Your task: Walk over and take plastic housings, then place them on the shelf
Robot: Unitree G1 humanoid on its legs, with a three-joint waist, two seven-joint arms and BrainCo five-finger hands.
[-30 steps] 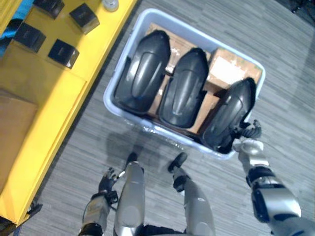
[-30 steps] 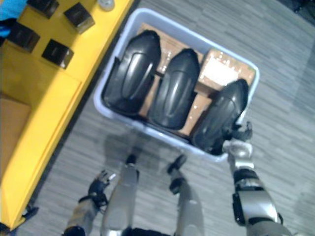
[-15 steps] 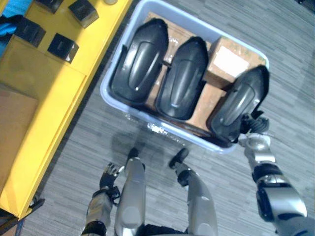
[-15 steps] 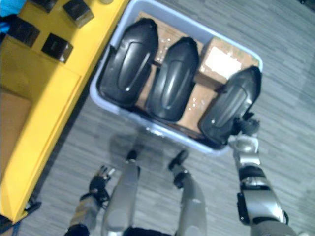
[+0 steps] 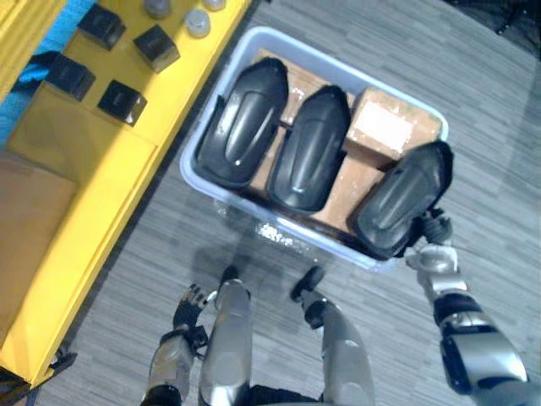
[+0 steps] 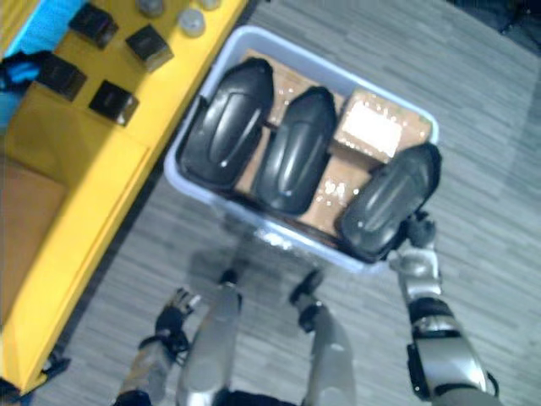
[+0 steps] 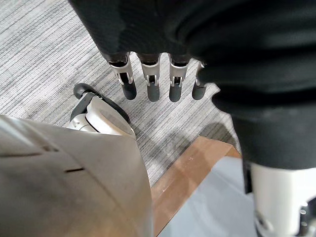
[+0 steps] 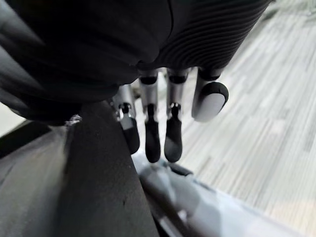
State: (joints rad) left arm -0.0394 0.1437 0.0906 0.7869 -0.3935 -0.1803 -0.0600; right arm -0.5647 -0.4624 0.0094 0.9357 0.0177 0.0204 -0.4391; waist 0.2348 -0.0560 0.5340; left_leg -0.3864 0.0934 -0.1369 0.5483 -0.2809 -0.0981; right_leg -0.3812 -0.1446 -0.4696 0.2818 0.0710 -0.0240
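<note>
Our right hand [image 5: 432,245] is closed, fingers curled around the near end of the rightmost plastic housing [image 5: 401,199], which leans in the corner of the pale bin [image 5: 187,161], and our left hand [image 5: 188,308] hangs relaxed and low, so we fear a one-handed grip on that smooth curved shell could slip.

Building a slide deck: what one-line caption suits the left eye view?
Right hand at the rightmost housing, one of three in a pale bin beside the yellow shelf.
</note>
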